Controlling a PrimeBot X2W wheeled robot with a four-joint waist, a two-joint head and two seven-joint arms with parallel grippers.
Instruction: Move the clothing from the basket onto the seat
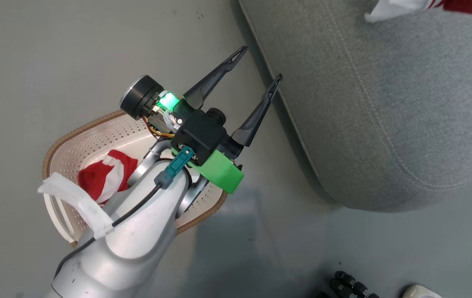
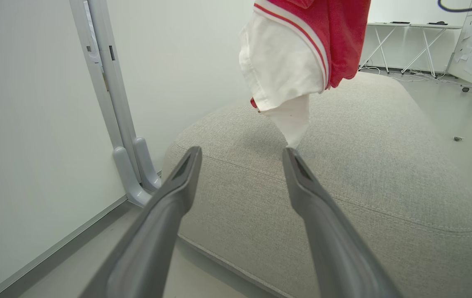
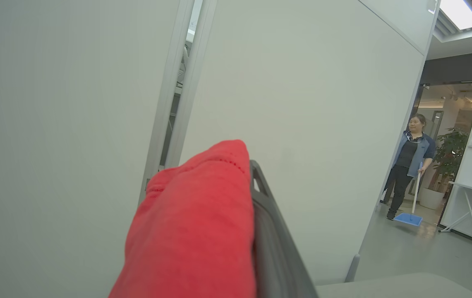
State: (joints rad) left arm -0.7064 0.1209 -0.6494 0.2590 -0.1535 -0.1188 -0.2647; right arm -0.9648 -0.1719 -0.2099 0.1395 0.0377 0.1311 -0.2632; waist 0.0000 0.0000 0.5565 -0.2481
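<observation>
Clothing (image 2: pixel 298 54) pinched by right gripper (image 3: pixel 249 166), long axis vertical, white tip toward seat (image 2: pixel 364 165) (left gripper (image 2: pixel 242 152) spread).

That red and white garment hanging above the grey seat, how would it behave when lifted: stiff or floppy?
Probably floppy: the garment hangs in loose folds above the seat, one white corner drooping to a point. Likely light for its size, as it looks thin. It shouldn't roll or break, though it may sway.
</observation>
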